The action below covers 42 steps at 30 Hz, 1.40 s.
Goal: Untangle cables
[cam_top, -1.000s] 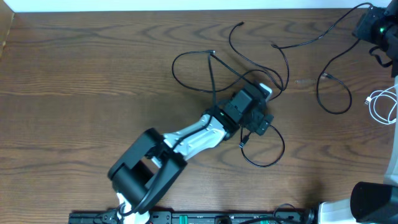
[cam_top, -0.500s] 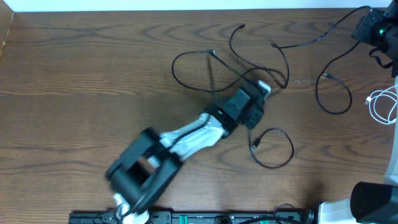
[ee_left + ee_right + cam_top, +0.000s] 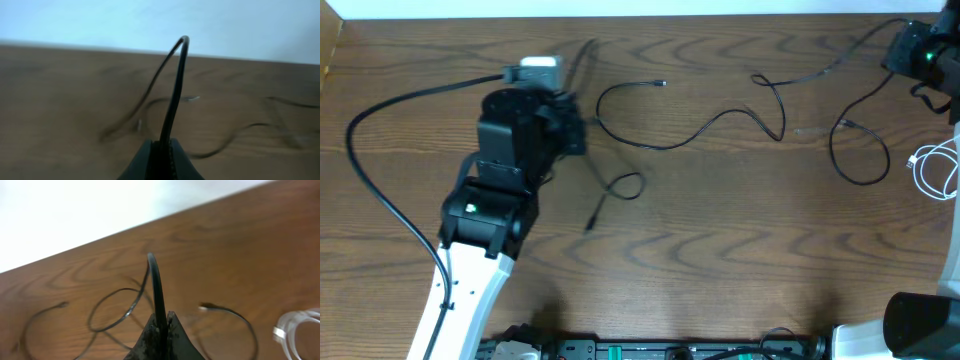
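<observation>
While wrist cams show both clenched tight, I've got the left gripper (image 3: 162, 154) on a looped black cable (image 3: 175, 90) near far edge, left of ctr, and right gripper (image 3: 161, 329) on a long black cable (image 3: 710, 122) at far-right corner; white cable (image 3: 920, 168) sits coiled by right edge.

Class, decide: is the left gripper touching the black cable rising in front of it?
Touching. The left wrist view shows the black cable clamped in the shut left gripper, with no gap.
</observation>
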Motion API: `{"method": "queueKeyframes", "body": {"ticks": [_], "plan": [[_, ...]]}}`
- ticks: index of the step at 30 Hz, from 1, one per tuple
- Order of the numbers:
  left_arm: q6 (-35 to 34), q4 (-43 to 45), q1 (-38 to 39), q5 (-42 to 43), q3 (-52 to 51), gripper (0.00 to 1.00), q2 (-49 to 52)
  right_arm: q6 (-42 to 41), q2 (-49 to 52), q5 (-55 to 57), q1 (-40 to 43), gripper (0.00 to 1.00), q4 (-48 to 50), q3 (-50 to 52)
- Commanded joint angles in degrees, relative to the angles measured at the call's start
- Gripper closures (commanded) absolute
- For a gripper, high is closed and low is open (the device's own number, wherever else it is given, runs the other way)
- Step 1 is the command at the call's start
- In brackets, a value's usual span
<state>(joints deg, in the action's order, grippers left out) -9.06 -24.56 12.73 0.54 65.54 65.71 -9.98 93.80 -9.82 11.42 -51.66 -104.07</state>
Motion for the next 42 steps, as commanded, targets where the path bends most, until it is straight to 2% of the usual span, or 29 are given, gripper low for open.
{"method": "queueKeyframes", "body": {"ticks": [1, 4, 6, 11, 18, 22, 25, 27, 30, 32, 34, 39, 42], "plan": [[-0.26, -5.09, -2.95, -7.85, 0.15, 0.93, 1.22, 7.98, -0.11, -11.54, -2.84, 0.99, 0.72, 0.07], [-0.26, -11.87, -3.17, -7.67, 0.15, 0.93, 4.5, 16.79, 2.03, -11.54, -10.38, 0.99, -1.46, 0.11], [-0.26, -14.67, -3.17, -7.67, 0.15, 0.93, 6.36, 18.95, 4.92, -11.56, -14.08, 0.99, -2.56, 0.15], [-0.24, -18.6, -3.17, -7.67, 0.15, 0.93, 8.79, 19.08, 16.13, -11.61, -21.92, 0.99, -2.8, 0.15], [-0.24, -18.95, -3.17, -7.67, 0.15, 0.93, 8.76, 19.02, 27.67, -9.6, -25.79, 0.98, -3.3, 0.15], [-0.24, -18.93, -3.17, -7.67, 0.15, 0.93, 8.76, 19.04, 29.14, -5.64, -25.77, 0.84, -2.73, 0.15], [-0.24, -18.93, -3.17, -7.65, 0.15, 0.92, 8.76, 19.02, 29.14, -0.98, -25.75, 0.51, -1.42, 0.15], [-0.24, -18.93, -3.17, -7.65, 0.15, 0.93, 8.76, 19.04, 29.11, 2.6, -25.75, 0.37, -0.2, 0.13], [-0.24, -18.95, -3.17, -7.65, 0.15, 0.93, 8.76, 18.34, 29.11, 12.04, -25.77, 0.28, 0.52, 0.13], [-0.24, -18.95, -3.17, -7.65, 0.15, 0.92, 8.76, 18.38, 29.11, 16.37, -25.7, 0.29, 0.5, 0.15], [-0.24, -18.95, -3.17, -7.65, 0.15, 0.93, 8.76, 18.36, 29.14, 15.3, -25.66, 0.34, -0.94, 0.42], [-0.24, -19.15, -3.17, -7.65, 0.15, 0.93, 8.76, 18.38, 29.14, 8.22, -25.66, 0.36, -2.05, 4.13], [-0.24, -19.15, -3.17, -7.65, 0.15, 0.93, 8.76, 18.36, 29.14, 7.48, -25.66, 0.43, -1.44, 7.23]]}}
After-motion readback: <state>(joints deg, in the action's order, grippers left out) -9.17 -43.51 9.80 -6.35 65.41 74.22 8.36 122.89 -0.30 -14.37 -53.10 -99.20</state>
